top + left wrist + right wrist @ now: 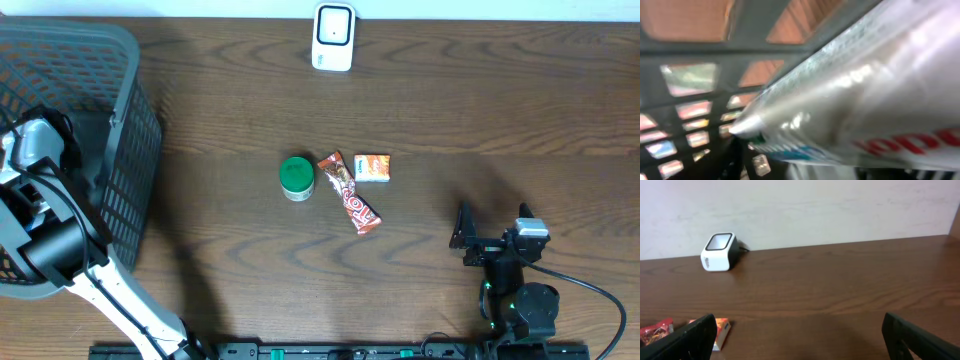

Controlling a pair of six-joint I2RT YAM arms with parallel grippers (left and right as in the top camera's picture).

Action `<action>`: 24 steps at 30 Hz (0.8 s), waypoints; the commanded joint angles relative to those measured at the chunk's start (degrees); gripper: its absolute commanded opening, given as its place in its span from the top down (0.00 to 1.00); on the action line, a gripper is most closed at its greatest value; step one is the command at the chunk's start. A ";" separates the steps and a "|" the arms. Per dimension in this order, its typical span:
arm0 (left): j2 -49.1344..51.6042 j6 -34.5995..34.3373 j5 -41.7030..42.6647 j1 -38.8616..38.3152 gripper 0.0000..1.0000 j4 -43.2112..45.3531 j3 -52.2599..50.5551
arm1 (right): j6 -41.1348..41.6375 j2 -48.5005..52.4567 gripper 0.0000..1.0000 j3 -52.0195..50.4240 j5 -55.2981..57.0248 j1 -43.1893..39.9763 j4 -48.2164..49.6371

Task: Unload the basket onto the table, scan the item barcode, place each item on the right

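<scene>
Silvery foil pack [865, 90] with red print fills my left wrist view, inside the basket [120, 130] at overhead's left edge. Likely light, crinkly, slick; I'd pinch a sealed end. Left pincer [45, 135]: grip can't tell. Right pincer [797, 332] gapes empty, lower right.

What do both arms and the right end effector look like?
The left arm has a long white link, black joints and black cables. The right arm is black, with a grey block, small green lights and a black cable looping away. The right end effector has two black fingers.
</scene>
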 commanded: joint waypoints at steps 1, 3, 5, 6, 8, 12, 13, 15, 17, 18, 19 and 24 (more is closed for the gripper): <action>2.40 -1.03 4.57 0.94 0.44 0.57 -0.59 | -0.76 -0.07 0.01 -0.04 -0.04 -0.09 -0.24; 2.40 -1.11 5.51 0.94 0.44 0.94 -0.59 | -0.76 -0.07 0.01 -0.04 -0.04 -0.09 -0.24; 2.40 -1.22 5.46 0.94 0.44 0.96 -0.59 | -0.76 -0.07 0.01 -0.04 -0.04 -0.09 -0.24; 2.40 -1.20 5.44 0.94 0.44 0.96 -0.59 | -0.76 -0.07 0.01 -0.04 -0.04 -0.09 -0.24; 2.40 -1.20 5.27 0.94 0.44 0.92 -0.59 | -0.76 -0.07 0.01 -0.04 -0.04 -0.09 -0.24; 2.40 -1.22 5.27 0.94 0.50 0.61 -0.59 | -0.76 -0.07 0.01 -0.04 -0.04 -0.09 -0.24; 2.40 -1.22 5.25 0.94 0.56 0.48 -0.59 | -0.76 -0.07 0.01 -0.04 -0.04 -0.09 -0.24; 2.40 -1.22 5.25 0.94 0.66 0.28 -0.59 | -0.76 -0.07 0.01 -0.04 -0.04 -0.09 -0.24; 2.40 -1.49 5.25 0.92 0.74 0.26 -0.57 | -0.76 -0.07 0.01 -0.04 -0.04 -0.09 -0.24; 2.40 -1.73 5.27 0.87 0.81 0.24 -0.57 | -0.76 -0.07 0.01 -0.04 -0.04 -0.09 -0.24; 2.38 -1.86 5.27 0.85 0.86 0.22 -0.57 | -0.76 -0.07 0.01 -0.04 -0.04 -0.09 -0.24; 2.38 -1.86 5.27 -0.15 0.92 0.09 -0.57 | -0.76 -0.07 0.01 -0.04 -0.04 -0.09 -0.24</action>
